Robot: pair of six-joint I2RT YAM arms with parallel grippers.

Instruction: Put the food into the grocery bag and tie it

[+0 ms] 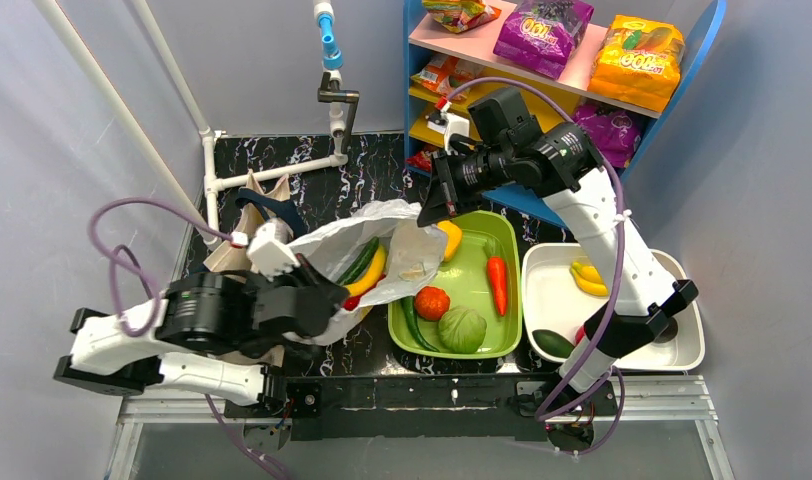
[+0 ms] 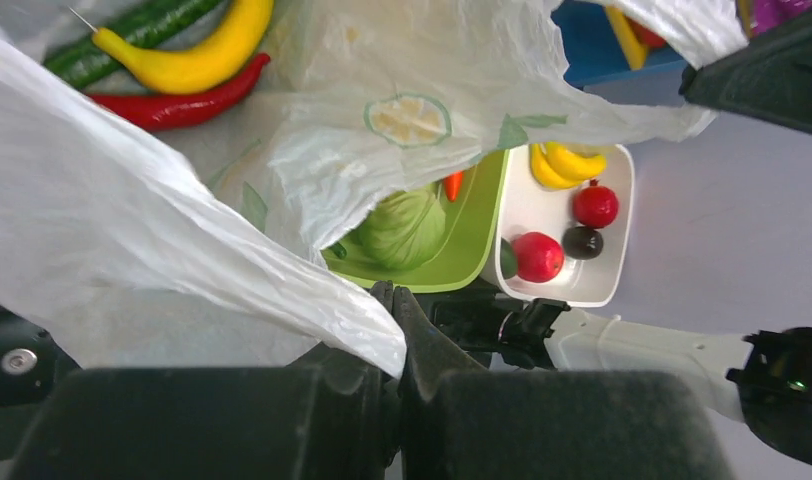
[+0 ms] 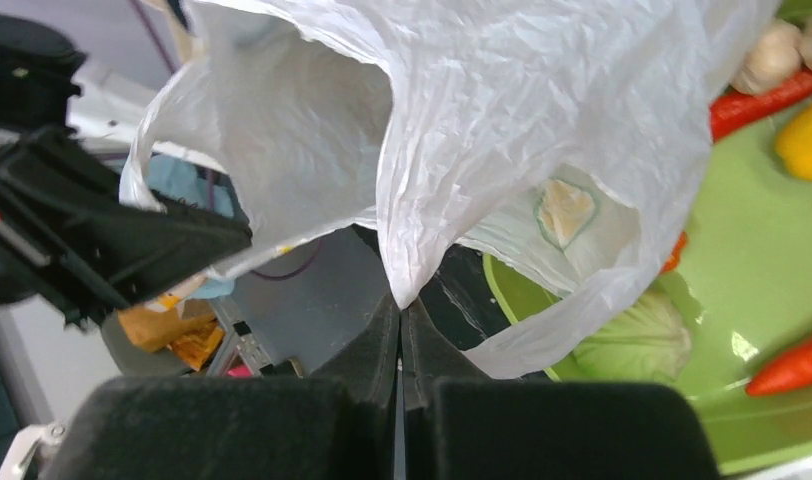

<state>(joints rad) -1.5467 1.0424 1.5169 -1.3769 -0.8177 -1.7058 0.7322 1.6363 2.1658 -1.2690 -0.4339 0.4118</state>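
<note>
The white grocery bag [image 1: 327, 245] lies open at the table's middle, its mouth stretched between my two grippers. Inside it lie a yellow banana [image 1: 370, 272], a cucumber [image 1: 358, 262] and a red chili [image 1: 352, 301]. My left gripper [image 1: 330, 297] is shut on the bag's near-left edge; the left wrist view shows the film [image 2: 132, 220] pinched at the fingertips [image 2: 410, 310]. My right gripper [image 1: 429, 207] is shut on the far-right edge, where the bag [image 3: 502, 120] comes to a point between the closed jaws. Purple [image 1: 542, 33] and orange-yellow [image 1: 637, 60] snack packets sit on the shelf.
A green tray [image 1: 472, 265] right of the bag holds a carrot [image 1: 497, 283], tomato [image 1: 432, 302], cabbage [image 1: 462, 328] and yellow pepper [image 1: 449, 238]. A white tray [image 1: 557, 300] further right holds bananas [image 1: 587, 277]. A blue shelf [image 1: 572, 100] stands at the back right, white pipes [image 1: 272, 175] at the back left.
</note>
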